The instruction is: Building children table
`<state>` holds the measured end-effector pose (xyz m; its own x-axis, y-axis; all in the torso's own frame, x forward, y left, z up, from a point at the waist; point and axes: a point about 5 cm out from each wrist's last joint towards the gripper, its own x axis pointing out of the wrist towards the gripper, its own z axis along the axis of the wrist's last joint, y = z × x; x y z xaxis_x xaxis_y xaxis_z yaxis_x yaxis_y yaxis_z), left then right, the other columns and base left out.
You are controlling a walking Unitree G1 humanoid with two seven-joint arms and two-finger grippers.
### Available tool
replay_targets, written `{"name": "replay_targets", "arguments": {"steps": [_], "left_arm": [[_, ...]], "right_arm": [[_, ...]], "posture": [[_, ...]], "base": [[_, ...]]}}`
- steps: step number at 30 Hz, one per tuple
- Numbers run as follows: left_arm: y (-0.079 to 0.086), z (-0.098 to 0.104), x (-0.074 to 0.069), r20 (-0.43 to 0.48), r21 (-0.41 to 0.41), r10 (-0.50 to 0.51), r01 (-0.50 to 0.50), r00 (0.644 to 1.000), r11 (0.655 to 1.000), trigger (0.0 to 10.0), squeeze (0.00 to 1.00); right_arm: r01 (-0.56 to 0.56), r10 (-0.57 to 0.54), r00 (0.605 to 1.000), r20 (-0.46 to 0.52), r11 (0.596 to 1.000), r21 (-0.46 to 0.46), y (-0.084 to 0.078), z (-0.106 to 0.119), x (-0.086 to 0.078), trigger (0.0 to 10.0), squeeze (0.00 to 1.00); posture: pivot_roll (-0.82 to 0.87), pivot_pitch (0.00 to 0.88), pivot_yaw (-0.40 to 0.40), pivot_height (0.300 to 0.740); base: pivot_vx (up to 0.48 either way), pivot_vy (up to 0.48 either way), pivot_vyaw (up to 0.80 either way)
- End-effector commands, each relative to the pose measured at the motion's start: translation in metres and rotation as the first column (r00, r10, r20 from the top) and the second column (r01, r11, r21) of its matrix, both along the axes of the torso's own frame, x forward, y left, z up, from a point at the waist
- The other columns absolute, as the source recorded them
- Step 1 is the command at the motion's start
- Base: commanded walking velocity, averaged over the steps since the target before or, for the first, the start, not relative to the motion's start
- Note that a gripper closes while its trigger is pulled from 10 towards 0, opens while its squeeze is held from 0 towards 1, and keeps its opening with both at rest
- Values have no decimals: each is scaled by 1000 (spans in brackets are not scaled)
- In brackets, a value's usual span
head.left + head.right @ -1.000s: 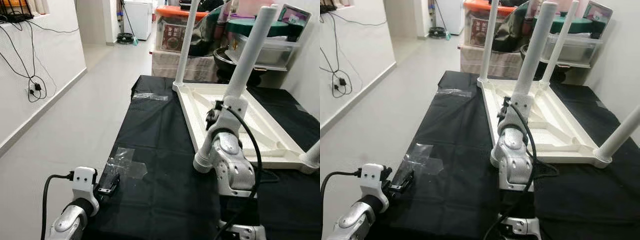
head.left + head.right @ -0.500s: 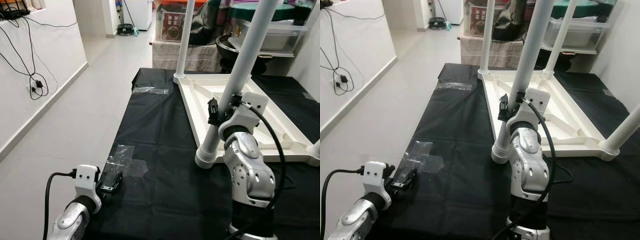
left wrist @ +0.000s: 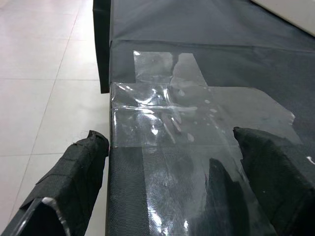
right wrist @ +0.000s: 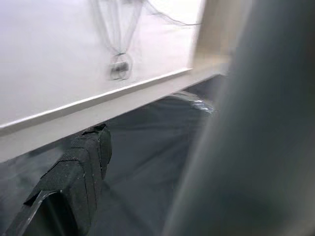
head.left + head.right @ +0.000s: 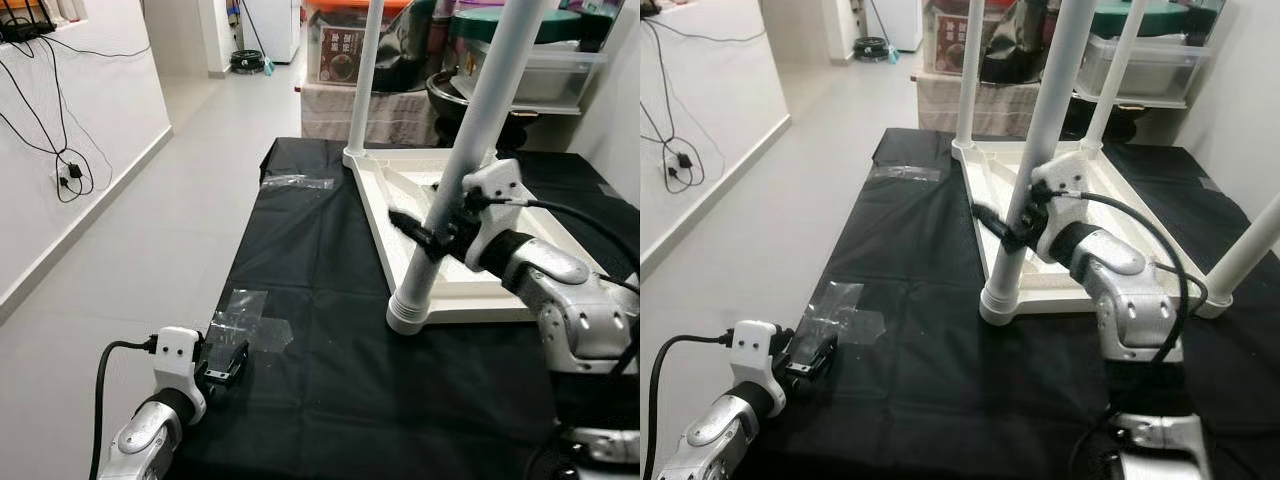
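On the far left you see a white wall [image 5: 60, 130] with black cables [image 5: 62, 165] hanging on it, and a grey floor [image 5: 150, 230] beside it.

Your left gripper [image 5: 225, 362] sits low at the near left corner of the black cloth [image 5: 310, 300]. Its two fingers are spread apart and hold nothing. Your left wrist view shows more: the fingers [image 3: 74, 172] stand on both sides of strips of see-through tape that lie flat at the cloth's left edge. From your head view the tape looks just like a shiny patch [image 5: 245, 320].

Another shiny strip of tape lies near the far left corner of the cloth.

In the middle, the white children table [image 5: 440, 230] lies upside down on the cloth, toward the right side. Its legs stick up. The near leg [image 5: 470, 150] stands at the table's near left corner, and another leg [image 5: 367, 70] stands at the far left corner.

Your right gripper [image 5: 425, 238] is at the near leg, partway up it. One black finger [image 5: 405, 222] pokes out past the left of the leg. The right wrist view shows one finger [image 4: 81, 167] and the blurry leg [image 4: 246, 147] very close. You cannot tell if it is squeezing the leg or not.

Behind the cloth stand plastic boxes [image 5: 1145, 65].
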<state>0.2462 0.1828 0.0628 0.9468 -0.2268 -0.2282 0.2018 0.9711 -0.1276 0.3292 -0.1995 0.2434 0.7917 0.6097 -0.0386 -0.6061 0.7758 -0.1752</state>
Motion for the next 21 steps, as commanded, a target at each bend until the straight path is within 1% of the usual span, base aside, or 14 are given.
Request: {"name": "replay_targets", "arguments": {"steps": [1,2,3,4,5,6,7,8,10,11,14,16,17,21], "left_arm": [[1,-4,-2,-17,9,-4,5,1000,1000,10000,0],[1,-5,-2,-17,11,-6,6,1000,1000,10000,0],[1,-5,-2,-16,13,-8,8,1000,1000,10000,0],[1,-5,-1,-16,14,-9,9,1000,1000,10000,0],[1,-5,-1,-16,14,-9,9,1000,1000,10000,0],[1,-5,-2,-15,14,-12,12,1000,1000,10000,0],[0,-5,-2,-14,14,-13,14,1000,1000,10000,0],[1,-5,-3,-15,17,-16,16,1000,1000,10000,0],[1,-5,-3,-16,19,-17,17,1000,1000,10000,0],[2,-6,-5,-17,22,-18,18,1000,1000,10000,0],[2,-6,-5,-17,23,-17,18,1000,1000,10000,0],[3,-7,-7,-22,28,-25,26,999,999,10000,0],[3,-7,-7,-22,28,-25,26,999,999,10000,0],[-1,-8,-7,-23,27,-38,39,999,999,10000,0]], "right_arm": [[-57,57,998,-2,998,-12,0,1,2,10000,0],[-51,51,999,-16,998,-34,-5,-1,9,10000,0],[-61,59,998,-32,997,-55,-9,-3,15,7451,0],[-70,67,997,-40,996,-61,-12,-3,20,7451,0],[-70,67,997,-40,996,-61,-12,-3,20,7451,0],[-66,63,997,-48,996,-60,-14,-3,25,3529,0],[-69,66,996,-53,996,-56,-15,-3,28,3529,0],[-76,73,996,-58,996,-51,-16,-3,31,0,0],[-82,79,995,-61,995,-50,-17,-3,32,0,0],[-117,113,991,-75,992,-54,-18,-3,34,0,0],[-126,121,989,-79,990,-56,-19,-4,34,0,0],[-173,165,980,-116,983,-67,-25,-7,34,0,0],[-173,165,980,-116,983,-67,-25,-7,34,0,0],[-196,185,969,-167,979,-52,-36,-12,35,0,0]], "posture": [[64,0,-61,740],[67,0,-66,740],[69,0,-66,740],[69,0,-67,740],[69,0,-67,740],[72,0,-69,740],[72,0,-69,740],[82,0,-74,740],[82,0,-74,740],[92,0,-80,740],[92,0,-80,740],[87,0,-79,740],[87,0,-79,740],[86,0,-79,740]], "base": [[0,0,0],[0,0,0],[0,0,0],[0,0,0],[0,0,0],[0,0,0],[0,0,0],[0,0,0],[0,0,0],[0,0,0],[0,0,0],[0,0,0],[0,0,0],[0,0,0]]}}
